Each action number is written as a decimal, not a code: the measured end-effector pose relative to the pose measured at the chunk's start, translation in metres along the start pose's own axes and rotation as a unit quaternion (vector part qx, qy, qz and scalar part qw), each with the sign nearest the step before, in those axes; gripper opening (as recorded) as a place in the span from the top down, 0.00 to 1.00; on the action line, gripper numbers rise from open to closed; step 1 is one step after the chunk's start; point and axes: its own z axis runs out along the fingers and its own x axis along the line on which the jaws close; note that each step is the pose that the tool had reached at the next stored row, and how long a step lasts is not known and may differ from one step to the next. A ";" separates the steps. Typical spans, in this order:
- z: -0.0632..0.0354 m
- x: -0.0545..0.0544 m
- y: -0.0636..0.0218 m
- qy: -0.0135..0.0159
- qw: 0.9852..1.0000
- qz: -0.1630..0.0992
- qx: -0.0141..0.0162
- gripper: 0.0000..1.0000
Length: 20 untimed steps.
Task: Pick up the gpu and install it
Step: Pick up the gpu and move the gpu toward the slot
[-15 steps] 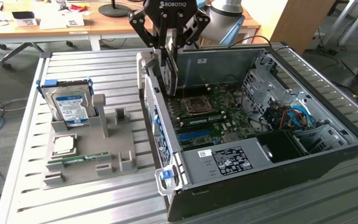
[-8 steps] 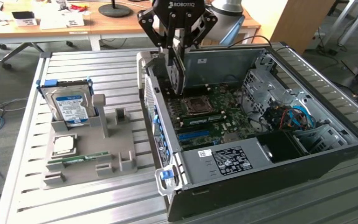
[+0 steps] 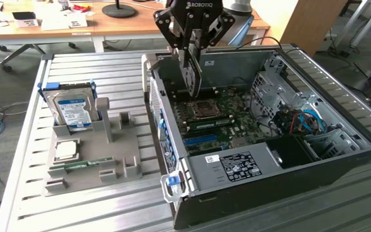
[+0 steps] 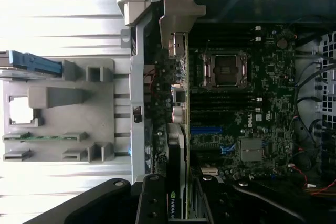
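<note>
Pincer (image 3: 193,50) pinching gpu (image 3: 193,79) by its upper edge; card hangs upright beneath it, inside open case (image 3: 340,159), above motherboard (image 3: 221,121).

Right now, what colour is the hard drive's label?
The hard drive's label is blue and white; the exterior view shows it best.
</note>
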 end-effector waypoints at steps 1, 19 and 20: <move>0.0001 -0.002 0.0001 0.000 1.000 0.000 0.000 0.73; 0.0011 -0.041 0.0016 0.000 1.000 0.000 0.000 0.73; 0.0011 -0.043 0.0017 0.000 1.000 0.000 0.000 0.73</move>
